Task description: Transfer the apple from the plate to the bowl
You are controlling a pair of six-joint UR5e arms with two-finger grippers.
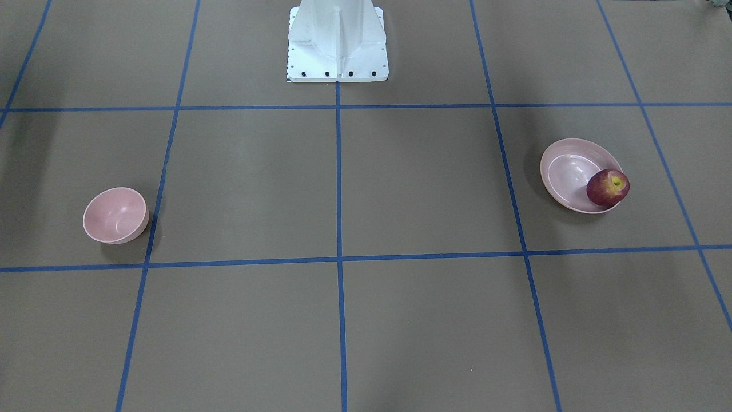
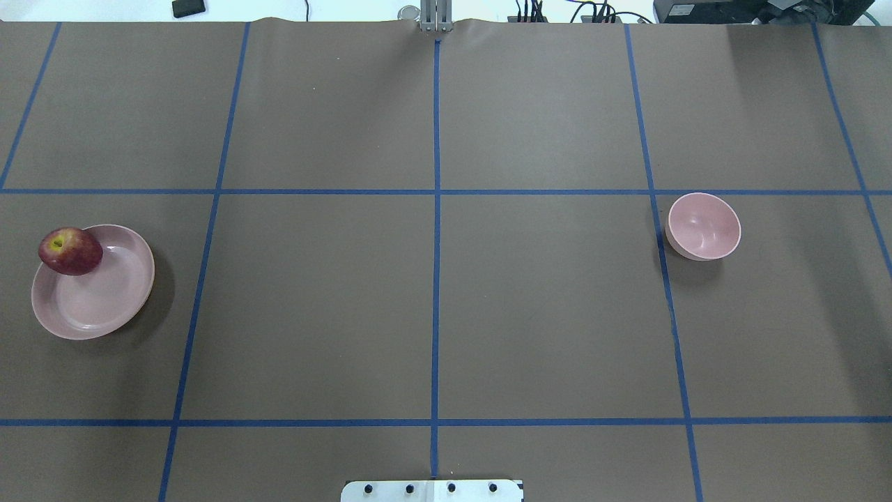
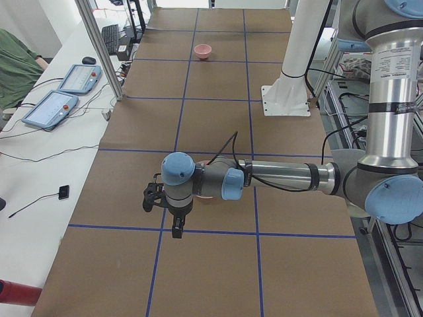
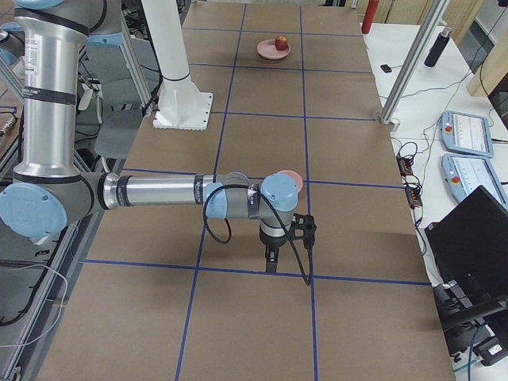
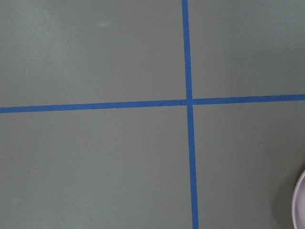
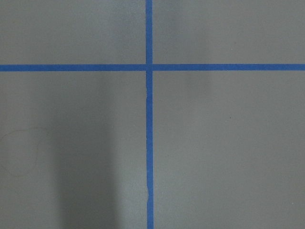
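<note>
The dark-red apple (image 2: 70, 251) (image 1: 608, 187) rests on the far left rim of the pale-pink plate (image 2: 97, 300) (image 1: 566, 171), on the robot's left side of the table. The small deep pink bowl (image 2: 704, 226) (image 1: 115, 216) stands empty on the robot's right side. My left gripper (image 3: 177, 228) shows only in the exterior left view, hanging above the table beside the plate. My right gripper (image 4: 270, 258) shows only in the exterior right view, near the bowl (image 4: 292, 181). I cannot tell whether either is open or shut. A sliver of the plate's rim (image 5: 300, 200) shows in the left wrist view.
The brown table cover carries a grid of blue tape lines (image 2: 436, 279). The white robot base (image 1: 337, 40) stands at the table's middle edge. Tablets (image 3: 59, 92) and cables lie on a side bench. A black monitor (image 4: 476, 238) sits on the same bench.
</note>
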